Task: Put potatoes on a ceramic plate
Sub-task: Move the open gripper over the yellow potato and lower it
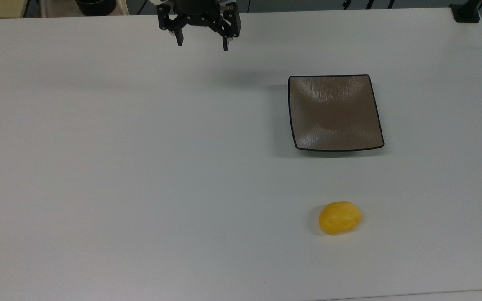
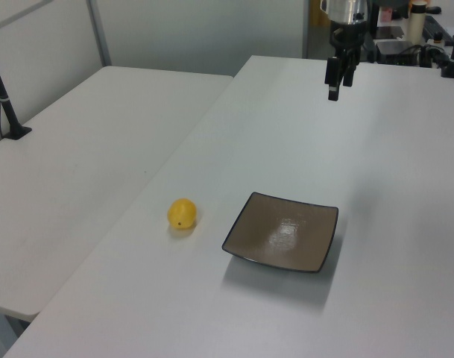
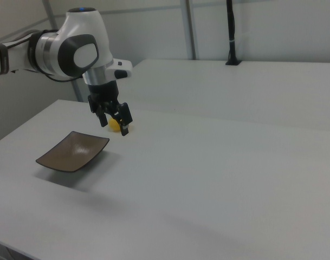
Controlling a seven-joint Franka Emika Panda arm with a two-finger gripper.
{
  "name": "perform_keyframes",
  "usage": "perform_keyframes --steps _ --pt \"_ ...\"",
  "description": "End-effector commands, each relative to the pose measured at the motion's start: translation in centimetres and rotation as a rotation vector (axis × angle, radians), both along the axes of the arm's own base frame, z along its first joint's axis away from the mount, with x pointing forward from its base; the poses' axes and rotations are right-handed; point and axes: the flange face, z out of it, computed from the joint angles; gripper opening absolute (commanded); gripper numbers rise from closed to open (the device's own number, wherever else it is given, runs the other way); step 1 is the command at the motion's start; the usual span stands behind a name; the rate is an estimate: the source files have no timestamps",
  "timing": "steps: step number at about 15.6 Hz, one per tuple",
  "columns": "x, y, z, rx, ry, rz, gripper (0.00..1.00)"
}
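Note:
The yellow potato [image 1: 340, 217] lies on the white table in the top view's lower right, left of the plate in the left view [image 2: 183, 214], and half hidden behind the gripper fingers in the right view [image 3: 114, 124]. The square brown-grey ceramic plate [image 1: 335, 112] with a black rim sits bare on the table [image 2: 282, 231] [image 3: 73, 150]. My gripper [image 1: 202, 43] hangs open and holds nothing above the table's far edge in the top view, well away from both [image 2: 335, 86] [image 3: 113, 124].
A second white table [image 2: 77, 149] stands beside this one with a black post [image 2: 4, 97] clamped on it. Equipment and cables [image 2: 405, 37] crowd the far end behind the arm. A black clamp [image 1: 467, 12] sits at the top view's upper right corner.

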Motion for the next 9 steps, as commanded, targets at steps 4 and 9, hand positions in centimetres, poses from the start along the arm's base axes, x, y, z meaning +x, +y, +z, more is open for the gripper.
perform_keyframes --steps 4,9 --pt "5.5 4.2 -0.8 0.048 -0.038 -0.189 1.00" --pt "9.3 11.2 -2.7 0.125 -0.162 -0.317 1.00"
